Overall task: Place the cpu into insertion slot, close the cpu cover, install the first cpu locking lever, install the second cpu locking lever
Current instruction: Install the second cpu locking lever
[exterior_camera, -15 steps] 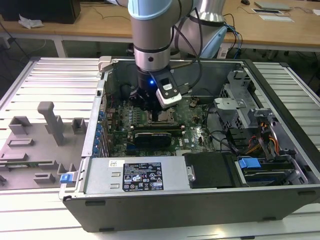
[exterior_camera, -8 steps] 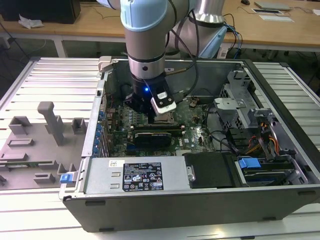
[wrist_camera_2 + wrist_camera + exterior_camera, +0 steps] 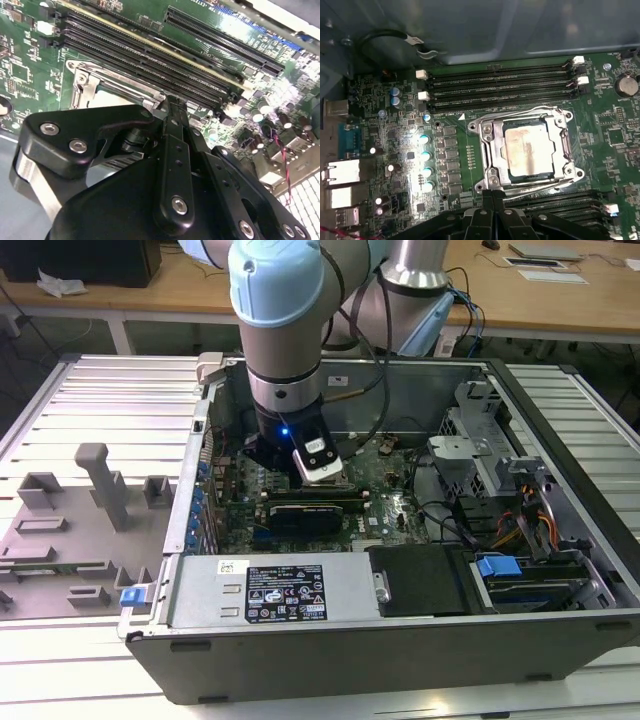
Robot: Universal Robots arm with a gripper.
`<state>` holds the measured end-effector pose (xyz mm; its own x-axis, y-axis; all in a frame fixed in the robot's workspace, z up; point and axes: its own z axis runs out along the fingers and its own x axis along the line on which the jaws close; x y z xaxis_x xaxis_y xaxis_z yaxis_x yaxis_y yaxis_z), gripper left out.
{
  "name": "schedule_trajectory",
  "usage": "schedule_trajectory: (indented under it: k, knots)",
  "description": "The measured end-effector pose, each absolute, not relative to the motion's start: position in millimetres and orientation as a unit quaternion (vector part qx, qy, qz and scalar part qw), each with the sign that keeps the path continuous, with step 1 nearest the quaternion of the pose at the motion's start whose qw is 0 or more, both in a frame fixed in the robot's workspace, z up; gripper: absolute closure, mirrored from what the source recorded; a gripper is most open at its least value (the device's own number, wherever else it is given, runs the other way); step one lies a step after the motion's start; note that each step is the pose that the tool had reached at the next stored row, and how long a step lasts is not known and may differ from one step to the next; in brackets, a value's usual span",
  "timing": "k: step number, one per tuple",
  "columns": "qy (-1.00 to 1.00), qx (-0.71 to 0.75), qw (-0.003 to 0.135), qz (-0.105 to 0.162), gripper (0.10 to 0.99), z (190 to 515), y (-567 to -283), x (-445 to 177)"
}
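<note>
Gripper (image 3: pixel 492 207), fingers together and empty, beside the covered cpu (image 3: pixel 527 150).
Risk: fingertips slipping off a locking lever (image 3: pixel 530 186), scraping the cpu cover (image 3: pixel 490 150).

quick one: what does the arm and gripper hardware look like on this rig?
The arm has light-blue joint caps over silver-grey tubes, black cables alongside, and a small blue light on the black wrist. The gripper is matte black, with flat linkage plates fastened by silver screws.
</note>
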<state>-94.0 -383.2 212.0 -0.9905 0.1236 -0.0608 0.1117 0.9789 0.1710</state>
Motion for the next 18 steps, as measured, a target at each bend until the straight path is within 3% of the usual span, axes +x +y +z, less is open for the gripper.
schedule_trajectory:
  k: [18]
  knots:
    - [0.992,0.06,0.034,0.107,0.98,203,-384,-96]
